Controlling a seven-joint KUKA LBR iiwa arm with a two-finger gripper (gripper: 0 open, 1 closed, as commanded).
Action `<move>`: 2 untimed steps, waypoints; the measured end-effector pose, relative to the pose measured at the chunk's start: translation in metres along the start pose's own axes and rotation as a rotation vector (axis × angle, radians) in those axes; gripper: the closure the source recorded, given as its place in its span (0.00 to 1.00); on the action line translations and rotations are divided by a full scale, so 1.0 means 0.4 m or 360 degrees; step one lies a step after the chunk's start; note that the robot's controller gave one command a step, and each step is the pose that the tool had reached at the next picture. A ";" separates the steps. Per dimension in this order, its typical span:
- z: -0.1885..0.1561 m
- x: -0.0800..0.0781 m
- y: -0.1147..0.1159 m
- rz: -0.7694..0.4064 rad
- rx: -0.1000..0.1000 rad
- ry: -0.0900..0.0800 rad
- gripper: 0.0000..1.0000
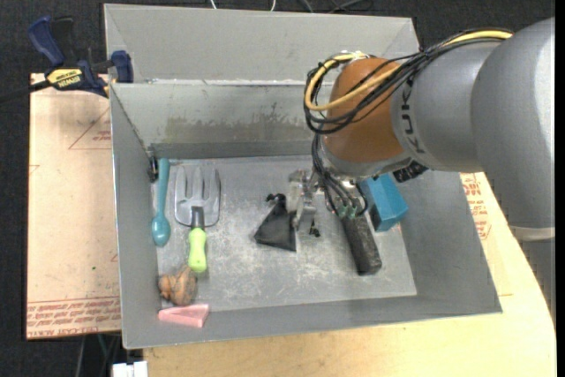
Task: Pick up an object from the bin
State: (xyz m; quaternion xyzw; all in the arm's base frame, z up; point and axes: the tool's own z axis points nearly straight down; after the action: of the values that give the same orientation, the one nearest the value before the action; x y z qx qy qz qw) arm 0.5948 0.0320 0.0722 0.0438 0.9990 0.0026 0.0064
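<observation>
**Fingers [305, 206] just beside one black wedge [277, 230]**

We cannot tell whether the gripper's [307, 225] fingers are apart. Right of the wedge we count one dark cylinder [363, 248], one blue block [387, 200]; left, one green-handled fork [196, 221], one teal spoon [160, 209].

Letters "KU" on grey arm [468, 101]

The black wedge-shaped piece [279, 230] lies flat near the middle of the bin [265, 282] floor, narrow tip toward twelve o'clock, broad base toward six. It sits just beside my gripper [307, 206], at its eight o'clock.
</observation>
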 end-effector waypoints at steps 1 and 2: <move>-0.018 0.029 -0.032 0.0026 -0.0002 -0.0002 1.00; -0.012 0.038 -0.048 -0.0007 -0.0005 -0.0010 1.00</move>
State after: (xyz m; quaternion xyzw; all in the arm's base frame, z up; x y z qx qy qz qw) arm 0.5781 0.0140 0.0767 0.0414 0.9991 0.0041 0.0097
